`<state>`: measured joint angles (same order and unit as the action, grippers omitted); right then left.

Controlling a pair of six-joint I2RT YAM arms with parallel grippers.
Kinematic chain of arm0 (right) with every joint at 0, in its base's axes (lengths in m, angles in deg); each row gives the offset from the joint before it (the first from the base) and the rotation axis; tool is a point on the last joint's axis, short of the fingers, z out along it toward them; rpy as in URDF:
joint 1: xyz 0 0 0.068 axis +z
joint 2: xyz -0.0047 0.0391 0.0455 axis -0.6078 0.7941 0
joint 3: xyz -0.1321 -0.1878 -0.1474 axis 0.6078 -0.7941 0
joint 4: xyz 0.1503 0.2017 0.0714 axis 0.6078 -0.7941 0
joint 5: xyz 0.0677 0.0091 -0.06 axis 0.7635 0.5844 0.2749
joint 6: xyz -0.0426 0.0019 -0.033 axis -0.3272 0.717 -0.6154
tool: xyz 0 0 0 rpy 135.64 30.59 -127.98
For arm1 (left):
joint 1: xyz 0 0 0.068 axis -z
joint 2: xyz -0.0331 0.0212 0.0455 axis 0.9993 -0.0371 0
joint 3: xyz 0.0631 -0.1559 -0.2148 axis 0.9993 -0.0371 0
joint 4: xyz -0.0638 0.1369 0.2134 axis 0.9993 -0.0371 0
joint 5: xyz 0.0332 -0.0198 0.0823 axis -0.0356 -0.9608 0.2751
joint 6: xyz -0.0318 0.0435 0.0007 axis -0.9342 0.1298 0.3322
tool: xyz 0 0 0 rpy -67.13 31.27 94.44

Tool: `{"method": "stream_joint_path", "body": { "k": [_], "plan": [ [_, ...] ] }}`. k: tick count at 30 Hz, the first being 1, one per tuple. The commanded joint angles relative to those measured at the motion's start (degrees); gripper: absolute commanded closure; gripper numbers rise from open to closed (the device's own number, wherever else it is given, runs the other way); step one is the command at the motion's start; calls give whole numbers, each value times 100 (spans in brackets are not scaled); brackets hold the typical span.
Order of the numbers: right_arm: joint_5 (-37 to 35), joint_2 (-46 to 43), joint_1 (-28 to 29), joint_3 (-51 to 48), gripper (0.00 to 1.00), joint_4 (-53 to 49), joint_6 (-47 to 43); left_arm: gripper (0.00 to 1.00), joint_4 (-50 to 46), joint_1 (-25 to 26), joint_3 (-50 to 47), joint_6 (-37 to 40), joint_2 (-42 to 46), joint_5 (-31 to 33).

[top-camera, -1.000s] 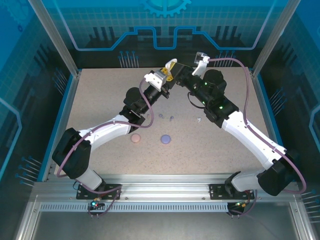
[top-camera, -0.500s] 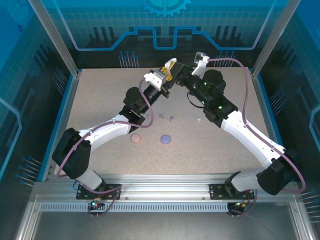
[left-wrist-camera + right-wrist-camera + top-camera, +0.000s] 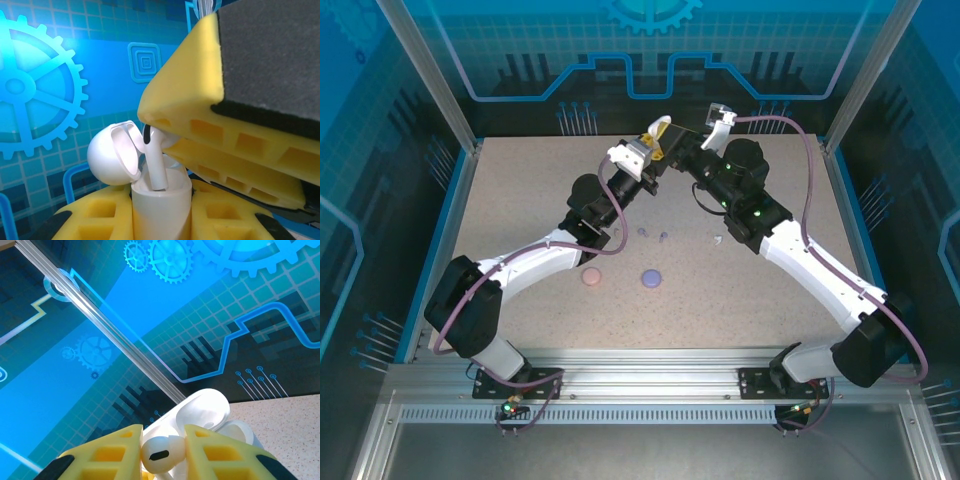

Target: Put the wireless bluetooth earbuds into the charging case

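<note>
Above the far middle of the bench (image 3: 520, 200), the left jaws are clenched on the white charging case (image 3: 161, 200), which stands upright with its lid (image 3: 112, 156) swung back. The right jaws pinch the white earbud (image 3: 154, 162) by its head from the right side of the case. Its stem points down, slightly tilted, with the tip just inside the case's rim. The coming move is probably a short push down along that stem.
</note>
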<state>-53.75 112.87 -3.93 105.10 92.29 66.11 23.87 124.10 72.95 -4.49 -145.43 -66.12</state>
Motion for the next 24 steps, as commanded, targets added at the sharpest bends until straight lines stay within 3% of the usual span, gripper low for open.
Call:
{"method": "stream_joint_path", "body": {
  "k": [1,24],
  "plan": [
    [267,83,105,71,76,232,-12,100,203,54,256,-52,10,-169],
    [148,114,105,156,78,-796,-192,100,208,64,285,-8,23,-153]
  ]
}}
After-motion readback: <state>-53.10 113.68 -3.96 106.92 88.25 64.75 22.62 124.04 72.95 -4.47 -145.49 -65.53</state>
